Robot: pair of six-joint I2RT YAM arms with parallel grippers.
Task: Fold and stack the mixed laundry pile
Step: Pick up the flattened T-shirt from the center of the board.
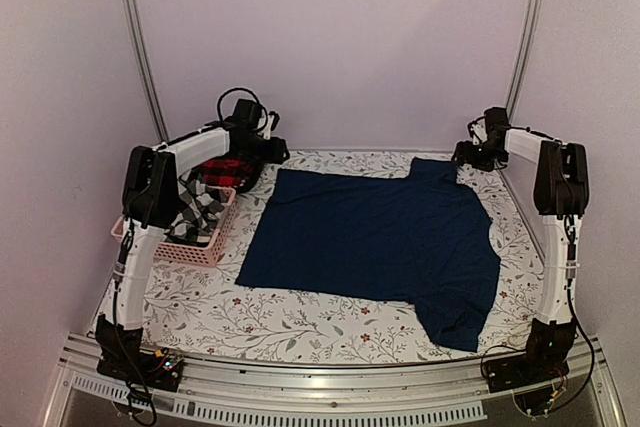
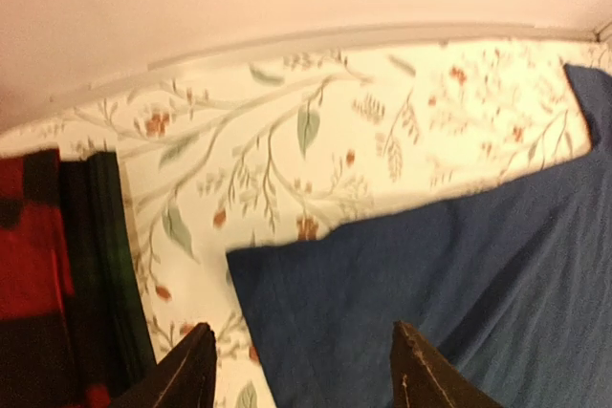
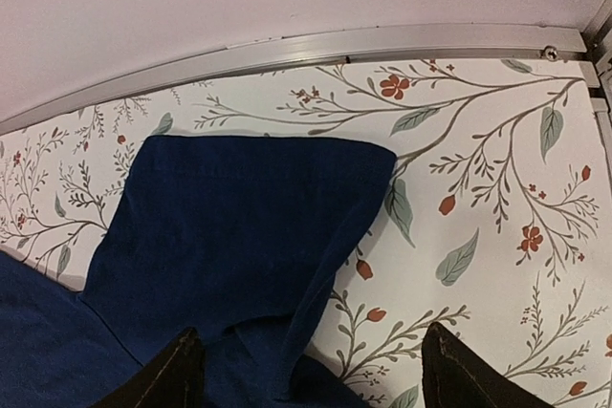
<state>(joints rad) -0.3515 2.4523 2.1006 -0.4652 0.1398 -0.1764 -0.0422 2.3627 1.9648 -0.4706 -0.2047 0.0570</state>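
Overhead: soft even light, weak shadows. Left wrist view washed out, warm, blurry; plaid piece (image 2: pixel 36 260) at 8 o'clock smeared. Right wrist view crisp.

One navy garment (image 1: pixel 375 237) on the surface (image 1: pixel 300 319); one pink basket (image 1: pixel 196 251), left, holding one checked garment (image 1: pixel 200 209); one red plaid garment (image 1: pixel 226 171) behind the basket.

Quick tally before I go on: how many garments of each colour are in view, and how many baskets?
Navy blue garment, spread flat: 1
Black-and-white checked garment: 1
Red-and-black plaid garment: 1
Pink basket: 1
Total: 4
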